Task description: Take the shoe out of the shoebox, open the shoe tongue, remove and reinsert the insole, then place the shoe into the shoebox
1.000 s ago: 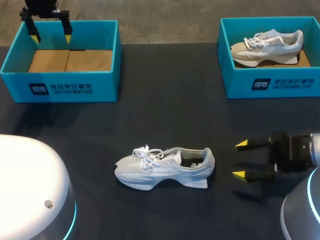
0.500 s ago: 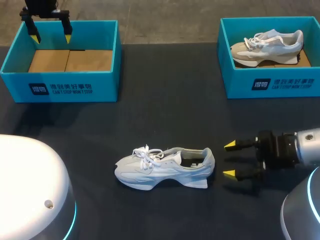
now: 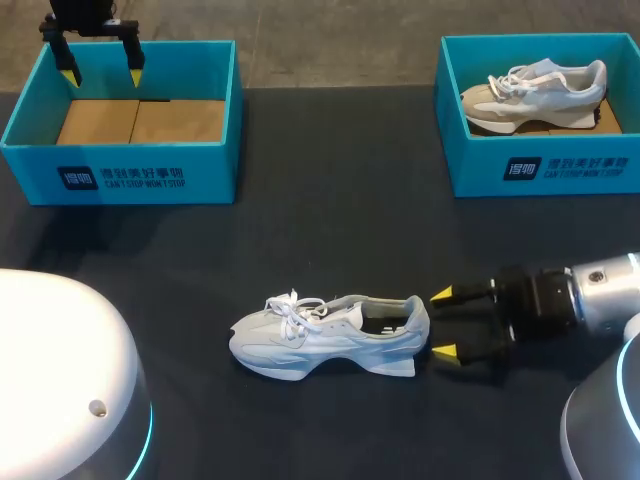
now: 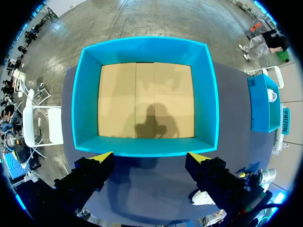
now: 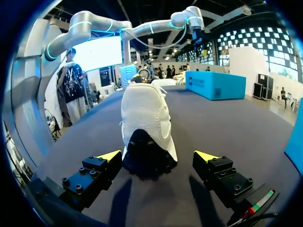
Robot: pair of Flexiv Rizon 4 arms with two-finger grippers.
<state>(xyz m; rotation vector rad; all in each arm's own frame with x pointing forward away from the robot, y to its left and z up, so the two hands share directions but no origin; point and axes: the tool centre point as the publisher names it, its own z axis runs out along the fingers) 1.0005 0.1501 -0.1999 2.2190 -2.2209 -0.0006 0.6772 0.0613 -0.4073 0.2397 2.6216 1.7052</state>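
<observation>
Spread fingers (image 3: 441, 295) of right gripper (image 3: 442, 323) sit just behind the shoe (image 3: 320, 335).

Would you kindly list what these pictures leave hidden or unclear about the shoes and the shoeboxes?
- The insole of the white shoe: head view shows only a dark opening; right wrist view sees just the heel.
- The same shoe, left wrist view: only a white scrap shows past the jaws.
- The right shoebox: its outer wall is cut by the head view's edge.
- The second shoe inside it: interior too small.
</observation>
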